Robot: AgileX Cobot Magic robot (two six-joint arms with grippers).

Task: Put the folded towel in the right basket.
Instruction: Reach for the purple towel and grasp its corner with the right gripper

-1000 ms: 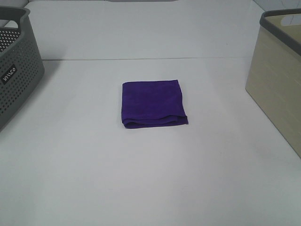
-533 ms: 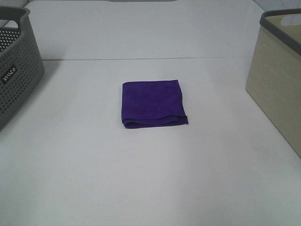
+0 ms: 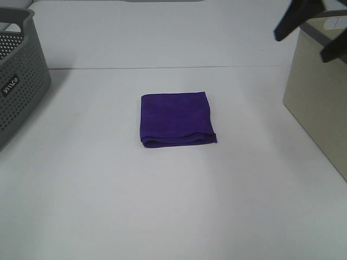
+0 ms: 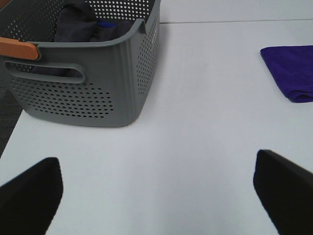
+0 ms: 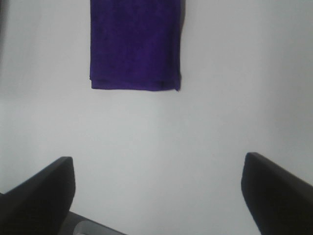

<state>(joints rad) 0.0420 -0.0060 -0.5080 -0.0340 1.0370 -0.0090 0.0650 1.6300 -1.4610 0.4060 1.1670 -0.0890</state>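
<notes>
The left gripper hangs over the table left of the towel, jaws wide apart and empty. The towel lies folded flat, layered edge nearest, touched by nothing. Well left of the towel stands the grey basket with dark cloth inside. Well right of the towel stands the beige basket. The right gripper shows up and right of the towel, across the beige basket's rim, jaws spread and empty.

The exterior view's sides crop the beige rectangular plastic basket and grey perforated plastic basket; its top crops the right tool.
</notes>
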